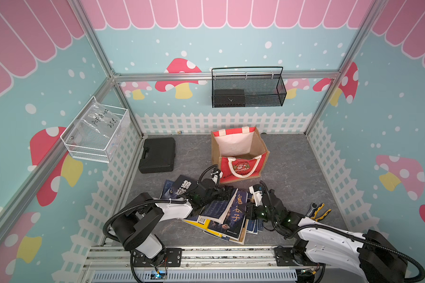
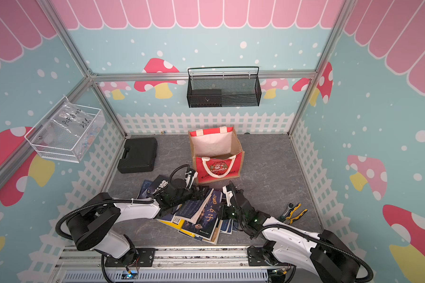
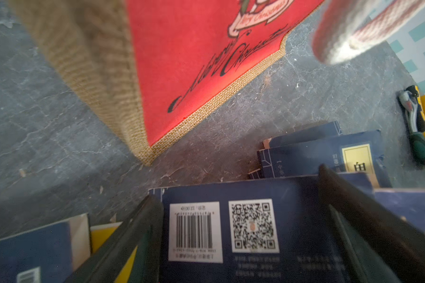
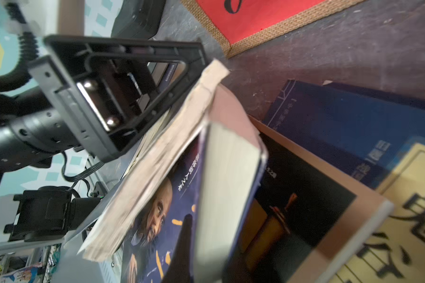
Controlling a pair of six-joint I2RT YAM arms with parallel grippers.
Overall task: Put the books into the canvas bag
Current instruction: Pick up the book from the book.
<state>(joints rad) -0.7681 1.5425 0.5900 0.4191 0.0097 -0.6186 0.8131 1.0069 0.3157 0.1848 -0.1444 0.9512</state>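
The books [image 1: 227,215] lie in a loose pile on the grey floor in front of the canvas bag [image 1: 241,156], which stands upright and open, red front toward me. My left gripper [image 1: 221,193] is open over a dark blue book with a barcode [image 3: 196,230], one finger [image 3: 133,245] on each side of it. My right gripper [image 1: 249,212] is shut on the right edge of a dark blue book with a man's face and orange characters [image 4: 157,210]. That edge is tilted up off the pile. The bag [image 2: 216,156] shows no books inside.
A black plastic case [image 1: 157,155] lies at the left rear of the floor. Pliers and a ratchet [image 1: 317,210] lie right of the pile. A black mesh basket [image 1: 248,88] hangs on the back wall and a white wire basket [image 1: 96,132] on the left wall.
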